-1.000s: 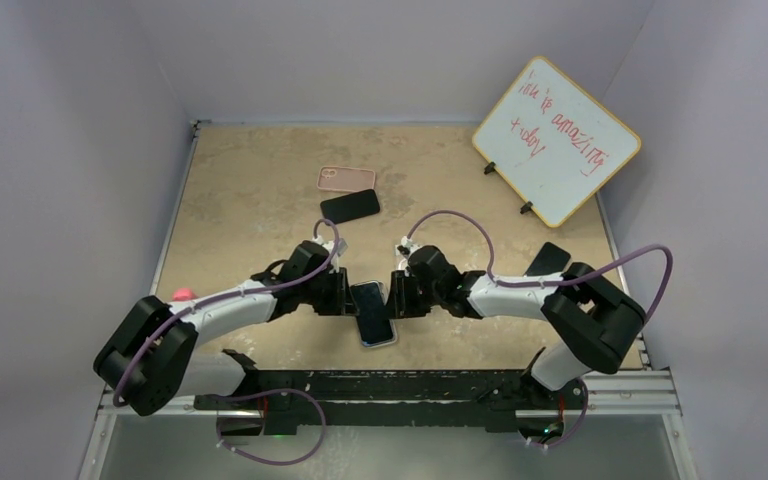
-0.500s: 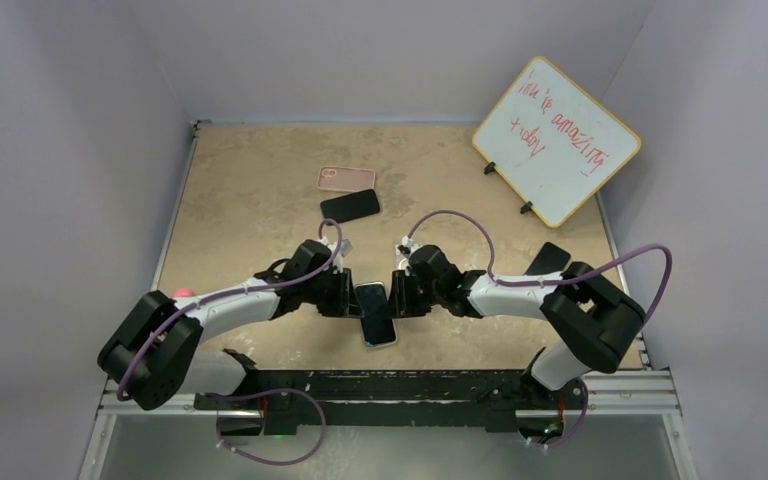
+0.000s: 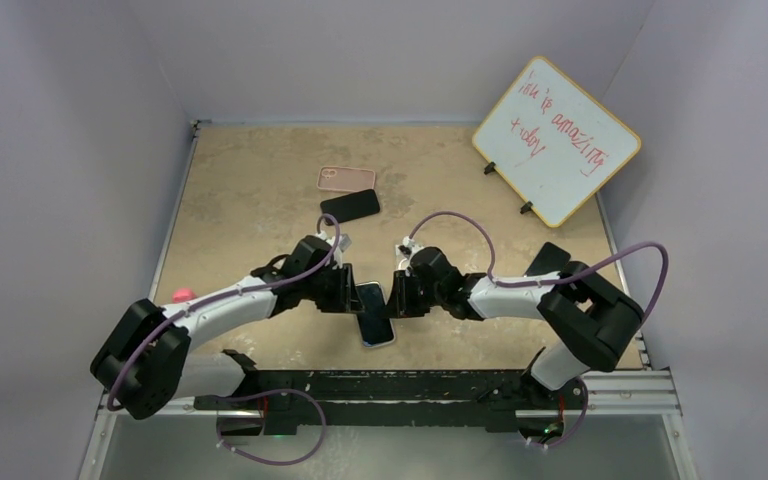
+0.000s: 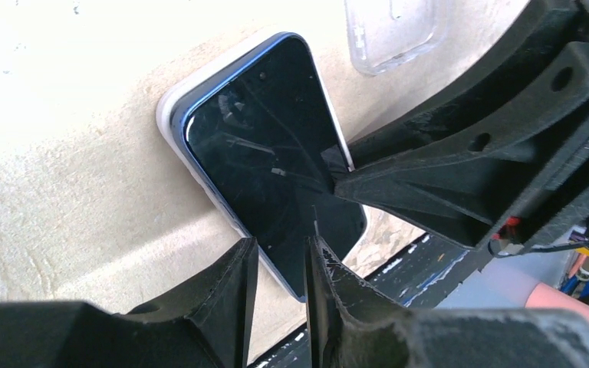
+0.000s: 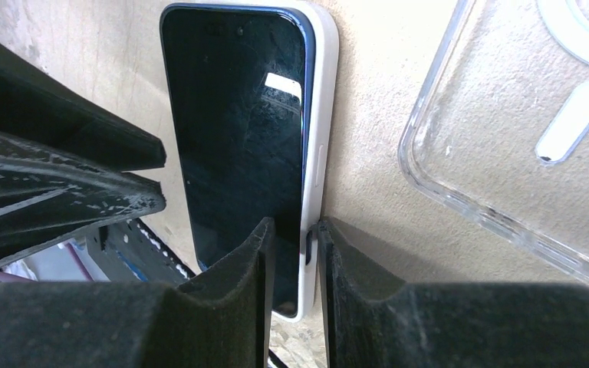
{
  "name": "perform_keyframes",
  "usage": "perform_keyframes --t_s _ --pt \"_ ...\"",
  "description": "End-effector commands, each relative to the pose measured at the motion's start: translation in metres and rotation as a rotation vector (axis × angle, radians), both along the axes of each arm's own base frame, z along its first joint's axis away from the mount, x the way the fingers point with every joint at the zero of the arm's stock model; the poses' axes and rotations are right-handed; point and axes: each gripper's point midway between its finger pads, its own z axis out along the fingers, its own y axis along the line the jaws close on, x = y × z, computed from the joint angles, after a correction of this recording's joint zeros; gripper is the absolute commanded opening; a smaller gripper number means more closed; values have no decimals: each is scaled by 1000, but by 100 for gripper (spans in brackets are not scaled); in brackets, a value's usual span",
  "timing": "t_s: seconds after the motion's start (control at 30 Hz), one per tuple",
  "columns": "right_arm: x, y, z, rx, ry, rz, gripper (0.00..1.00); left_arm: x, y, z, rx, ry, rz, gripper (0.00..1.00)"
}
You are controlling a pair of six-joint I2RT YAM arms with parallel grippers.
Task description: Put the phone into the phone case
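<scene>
The tabletop (image 3: 240,180) carries everything, with a whiteboard (image 3: 556,140) standing at its far right corner. My two arms meet low in the middle, close to my bases.

My left tool (image 4: 278,264) is drawn nearly closed, with only a sliver between its fingers. It holds nothing, and its tips hover over the phone's left edge. My right tool (image 5: 293,245) is just as narrow and comes in from the other side. Its tips bear down on the phone's right edge where that edge meets the case wall.

The phone (image 3: 374,314) lies screen up between them, inside the white case (image 5: 326,77). The white rim shows along its far end and both long sides. That far end does not look seated, with the corner standing up above the rim. My own fingers hide the near end, so I cannot tell whether it has snapped in.

I judge the task nearly done. The phone is in the case, and what remains is to press the far end down before I lift both tools away.

A clear case (image 5: 506,115) lies just beside it, untouched. A black phone (image 3: 350,206) and a pink case (image 3: 346,179) sit farther back.
</scene>
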Motion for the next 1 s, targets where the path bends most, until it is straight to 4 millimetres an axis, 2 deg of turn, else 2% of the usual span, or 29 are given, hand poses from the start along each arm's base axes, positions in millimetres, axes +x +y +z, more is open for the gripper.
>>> perform_keyframes --t_s 0.0,0.1,0.33,0.5,0.63,0.77,0.97 --pt "-5 -5 -18 -20 19 -13 27 6 1 -3 33 -18 7 30" --pt "-5 -2 -17 -5 24 -16 27 5 0 -11 38 11 1 24" --pt "0 9 -3 48 4 -7 28 -2 -4 -27 38 80 -10 17" --pt "-2 9 -3 60 3 1 28 -9 -22 -15 -84 111 -39 17" --pt "-4 8 -1 73 6 -5 27 8 3 -5 55 33 45 22" --pt "-5 10 8 102 -5 9 31 16 17 12 62 -23 102 30" --pt "-1 12 13 93 -18 1 35 14 21 3 52 -27 136 34"
